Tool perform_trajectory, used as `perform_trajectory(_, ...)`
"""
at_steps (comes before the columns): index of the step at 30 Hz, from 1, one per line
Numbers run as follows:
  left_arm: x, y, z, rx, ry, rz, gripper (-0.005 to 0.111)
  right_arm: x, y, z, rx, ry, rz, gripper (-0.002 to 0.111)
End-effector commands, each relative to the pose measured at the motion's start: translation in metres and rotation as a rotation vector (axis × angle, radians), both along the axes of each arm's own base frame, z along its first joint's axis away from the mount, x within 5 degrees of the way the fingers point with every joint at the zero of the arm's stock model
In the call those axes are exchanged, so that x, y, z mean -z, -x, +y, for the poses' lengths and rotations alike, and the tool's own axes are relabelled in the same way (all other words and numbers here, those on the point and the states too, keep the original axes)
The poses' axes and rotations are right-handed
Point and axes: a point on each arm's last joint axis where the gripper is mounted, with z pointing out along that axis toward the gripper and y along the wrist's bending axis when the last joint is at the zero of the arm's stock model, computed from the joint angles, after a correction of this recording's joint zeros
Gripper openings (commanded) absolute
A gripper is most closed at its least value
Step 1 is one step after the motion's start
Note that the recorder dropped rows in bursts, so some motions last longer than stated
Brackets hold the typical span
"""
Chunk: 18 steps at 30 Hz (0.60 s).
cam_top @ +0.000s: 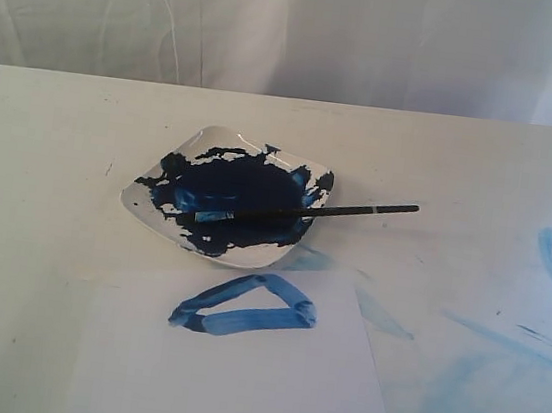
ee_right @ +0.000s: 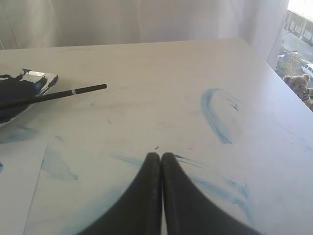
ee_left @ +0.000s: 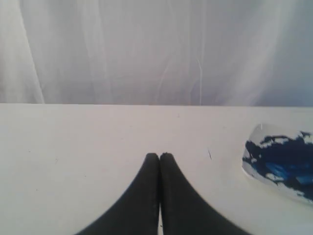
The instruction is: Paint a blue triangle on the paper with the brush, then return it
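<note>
Though the paper (cam_top: 234,383) barely shows, left gripper (ee_left: 159,156) and right gripper (ee_right: 160,155) sit closed, empty.
Brush (cam_top: 356,210) lies in the dish (cam_top: 241,258) of blue paint (cam_top: 243,184).

Lab-like staging, white curtain (cam_top: 298,28), white tabletop (cam_top: 50,159)

Left gripper (ee_left: 160,156) closed, empty, above white table (ee_left: 73,147); paint-filled dish (ee_left: 281,164) near.

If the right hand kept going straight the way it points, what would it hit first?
Probably nothing: the right hand, shut, faces only paint-smeared table up to the curtain. The brush lies off to the side.
</note>
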Motion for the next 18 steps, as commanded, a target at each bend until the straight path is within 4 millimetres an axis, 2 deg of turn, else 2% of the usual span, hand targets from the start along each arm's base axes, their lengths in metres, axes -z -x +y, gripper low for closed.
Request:
perform_trajectory(1, 0.005, 0.001, -0.005, 0.066, -0.082, 0.047, 0.0, 0.0, 0.0, 0.0, -0.002, 0.0, -0.014, 0.0)
perform_trajectory(4, 0.012, 0.0, -0.006, 0.069, -0.088, 0.067, 0.0, 0.0, 0.0, 0.0, -0.002, 0.0, -0.014, 0.0)
perform_trajectory(12, 0.055, -0.006, -0.008, 0.086, -0.108, 0.171, 0.0, 0.0, 0.0, 0.0, -0.002, 0.0, -0.014, 0.0)
perform_trajectory(18, 0.062, -0.005, -0.007, 0.07, -0.102, 0.231, 0.0, 0.0, 0.0, 0.0, -0.002, 0.0, -0.014, 0.0)
